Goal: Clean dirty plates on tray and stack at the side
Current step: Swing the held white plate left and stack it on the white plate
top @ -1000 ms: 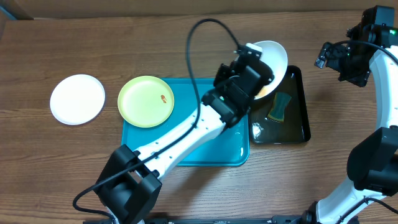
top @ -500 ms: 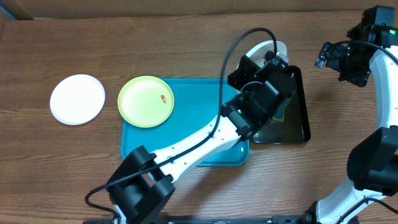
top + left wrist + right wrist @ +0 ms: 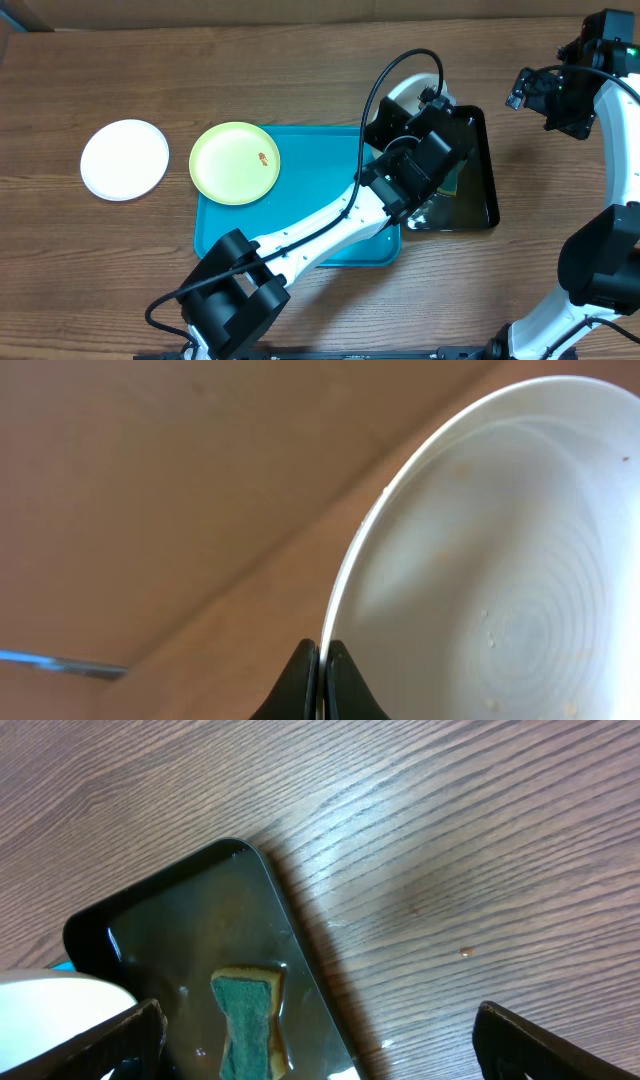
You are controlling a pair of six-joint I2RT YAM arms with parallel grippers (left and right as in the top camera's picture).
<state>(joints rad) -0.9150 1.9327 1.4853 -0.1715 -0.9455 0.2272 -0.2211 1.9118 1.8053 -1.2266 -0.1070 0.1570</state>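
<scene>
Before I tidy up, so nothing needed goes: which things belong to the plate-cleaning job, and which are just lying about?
In the job: held white plate, gripped by the left gripper; yellow-green plate; white plate at the left; turquoise tray; probably the black tray and sponge.
Lying about: only a brown speck on the table.

White-and-black left arm [image 3: 320, 215]: extended diagonally forward | left gripper [image 3: 322, 652]: clamped on rim of round white plate [image 3: 500, 560] | right gripper [image 3: 315, 1030]: jaws wide apart, raised at right.

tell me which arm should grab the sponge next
Right, likely. The right gripper is open and empty, near the sponge in the black tray; the left gripper is shut on the white plate.
</scene>
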